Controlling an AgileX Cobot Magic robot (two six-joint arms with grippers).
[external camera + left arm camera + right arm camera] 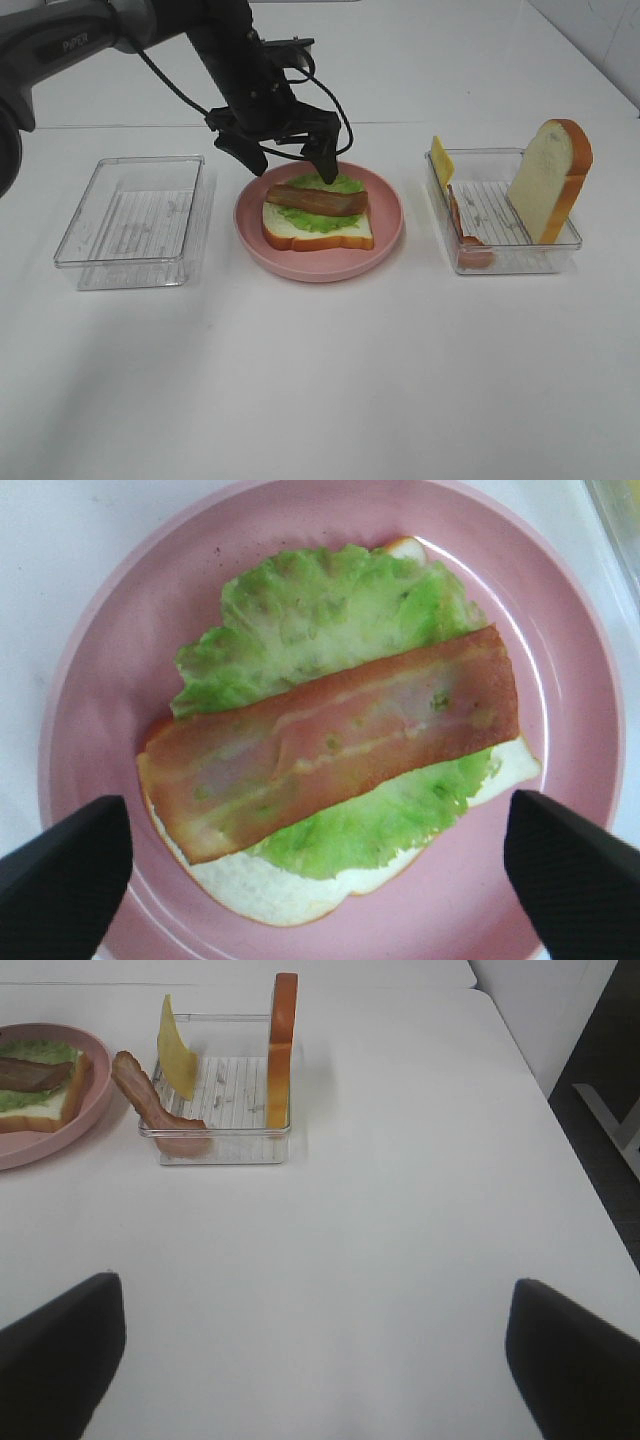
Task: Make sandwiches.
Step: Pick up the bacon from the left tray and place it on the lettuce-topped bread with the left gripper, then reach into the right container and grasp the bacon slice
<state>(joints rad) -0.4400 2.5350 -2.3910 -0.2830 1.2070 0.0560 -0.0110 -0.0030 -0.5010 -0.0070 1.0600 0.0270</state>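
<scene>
Hovering above the pink plate [320,272] at table centre, my left gripper [292,170] has its jaws spread wide and grips nothing. Its wrist view shows both fingers [70,872] standing clear on either side of the half-built sandwich [318,222].

The stack reads from the bottom as bread slice [335,241], lettuce [330,216], then one bacon strip [315,200] lying flat and slantwise across the leaf. I judge the plate sits centrally so that either arm can reach it.

At 3 o'clock from the plate, a clear box [510,258] keeps the remaining parts on edge:
- the cheese [441,160] leans at the box's 9 o'clock wall;
- a spare bacon strip [468,240] is draped over that same wall;
- the second bread slice [548,180] stands against the 3 o'clock wall.

Upright storage, in my reading, offers each piece a thin edge for a pinch from above.

My right gripper [320,1360] hangs over bare table [320,400], jaws spread and holding nothing, with that box in its camera's sight. A second clear box [150,159] lies at 9 o'clock from the plate. Cheese and top slice are not yet added.
</scene>
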